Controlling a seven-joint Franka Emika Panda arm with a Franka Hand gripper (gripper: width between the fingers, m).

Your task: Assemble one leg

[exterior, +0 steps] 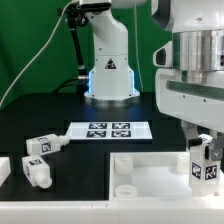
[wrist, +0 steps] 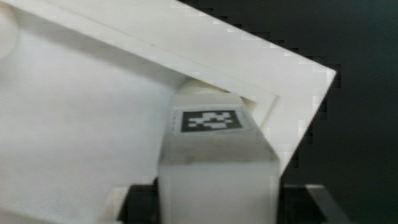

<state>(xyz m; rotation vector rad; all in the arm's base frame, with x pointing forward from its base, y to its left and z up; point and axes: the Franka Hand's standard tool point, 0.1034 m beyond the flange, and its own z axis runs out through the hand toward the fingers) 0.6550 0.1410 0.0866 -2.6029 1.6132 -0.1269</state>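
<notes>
One leg (exterior: 205,166) stands upright at tabletop (exterior: 150,172) corner edge.

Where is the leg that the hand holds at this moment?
In the exterior view the leg is at the far right, gripped in the hand above the right corner of the tabletop; the wrist view shows it at that corner.

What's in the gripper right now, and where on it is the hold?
The gripper holds a leg by its upper end, over the tabletop corner.
</notes>
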